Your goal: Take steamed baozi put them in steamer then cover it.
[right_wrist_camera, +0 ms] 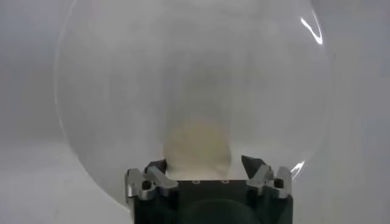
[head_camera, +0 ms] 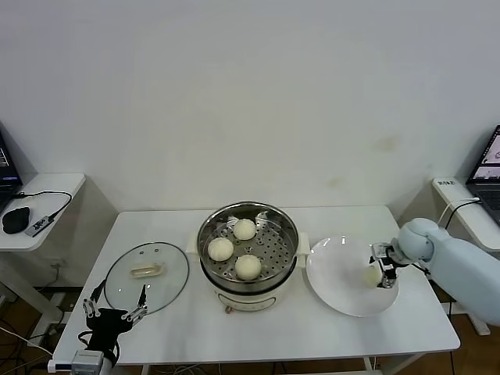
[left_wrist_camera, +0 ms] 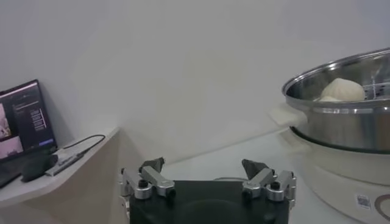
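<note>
Left end effector (head_camera: pixel 116 315) sits nearest the head camera, parked raised above the front-left edge of the tabletop (head_camera: pixel 344 332), fingers spread and empty, just beside the cover (head_camera: pixel 147 276). Tabletop carries, largest to smallest: steamer (head_camera: pixel 248 251) at centre on its white base; white plate (head_camera: pixel 348 275) touching or nearly touching its right side; cover, glass with beige handle, lying flat to the steamer's left, close to the rim. Three steamed baozi (head_camera: pixel 248 267) already rest on the perforated tray. Fourth baozi (head_camera: pixel 372 275) lies on the right part of the plate. Right end effector (head_camera: pixel 380 275) is down at it, fingers either side of the bun; right wrist view shows the bun between them but they are still open, so grip state: not yet held. Judged step: grasping the last bun. Next calls for a gentle squeeze on soft dough, a lift clear of the plate, carry leftward over the steamer rim to the open spot on the tray, then the cover.
</note>
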Motion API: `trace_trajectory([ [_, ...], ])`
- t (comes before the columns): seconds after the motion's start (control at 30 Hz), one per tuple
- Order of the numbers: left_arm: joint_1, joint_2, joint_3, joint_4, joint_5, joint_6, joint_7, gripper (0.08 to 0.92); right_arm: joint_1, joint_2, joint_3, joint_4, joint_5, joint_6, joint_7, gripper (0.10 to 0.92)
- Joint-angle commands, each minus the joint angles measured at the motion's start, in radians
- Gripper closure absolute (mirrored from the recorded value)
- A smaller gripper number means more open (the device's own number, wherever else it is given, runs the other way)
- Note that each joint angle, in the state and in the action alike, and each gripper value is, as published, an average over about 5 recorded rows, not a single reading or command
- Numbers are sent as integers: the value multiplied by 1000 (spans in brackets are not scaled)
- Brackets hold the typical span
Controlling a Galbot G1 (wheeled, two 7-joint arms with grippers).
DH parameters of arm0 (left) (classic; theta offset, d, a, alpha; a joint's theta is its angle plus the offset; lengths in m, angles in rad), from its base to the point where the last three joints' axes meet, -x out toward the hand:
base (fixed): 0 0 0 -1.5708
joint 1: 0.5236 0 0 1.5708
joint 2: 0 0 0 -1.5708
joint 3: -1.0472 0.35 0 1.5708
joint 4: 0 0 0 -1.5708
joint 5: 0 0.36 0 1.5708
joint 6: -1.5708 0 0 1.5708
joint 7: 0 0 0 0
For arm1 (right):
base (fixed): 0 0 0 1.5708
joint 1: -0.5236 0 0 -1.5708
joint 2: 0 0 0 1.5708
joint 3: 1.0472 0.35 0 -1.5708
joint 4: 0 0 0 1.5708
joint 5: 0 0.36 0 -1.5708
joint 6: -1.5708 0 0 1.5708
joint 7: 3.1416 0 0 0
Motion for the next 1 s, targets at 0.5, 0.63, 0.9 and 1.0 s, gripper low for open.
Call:
trace_trajectory([
  [0.5,-6,-1,5,-6,1,1,0,177,257,-90,-161,101,134,-39,-108,423],
  [0.63,-7,2,7,-6,1,2,0,177,419,-106,-246,146,216,-66,-117,423],
  [0.9,-15,6,9,-3,0,2,0,177,793,-32,-482,215,424,-139,-105,415],
  [1.0,-19,7,9,-3,-2,2,0,177,879,22,-539,245,503,-181,-82,414],
])
